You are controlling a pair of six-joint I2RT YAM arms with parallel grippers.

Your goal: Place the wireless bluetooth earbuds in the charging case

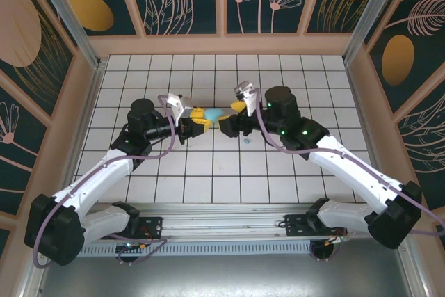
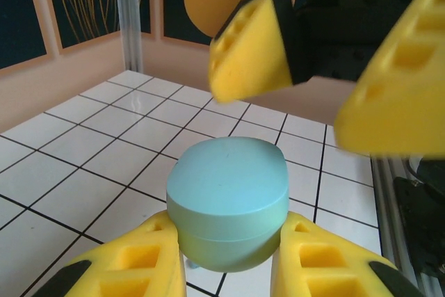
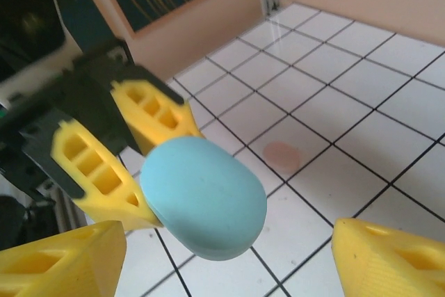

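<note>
Left gripper (image 2: 229,245): clamped on the blue case (image 2: 228,186), lid down.
Right gripper (image 3: 222,269): jaws spread wide, facing the case, holding nothing.
Teal earbud (image 1: 247,139): on the tiles just beside the right gripper.

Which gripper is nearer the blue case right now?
Left. The left gripper is shut on the blue case, one finger on each side of it. The right gripper faces it, open, with its fingers spread and off the case.

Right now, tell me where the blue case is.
Top view: the blue case is mid-table, just left of centre, clamped between the left fingers, with the open right fingers facing it.
</note>
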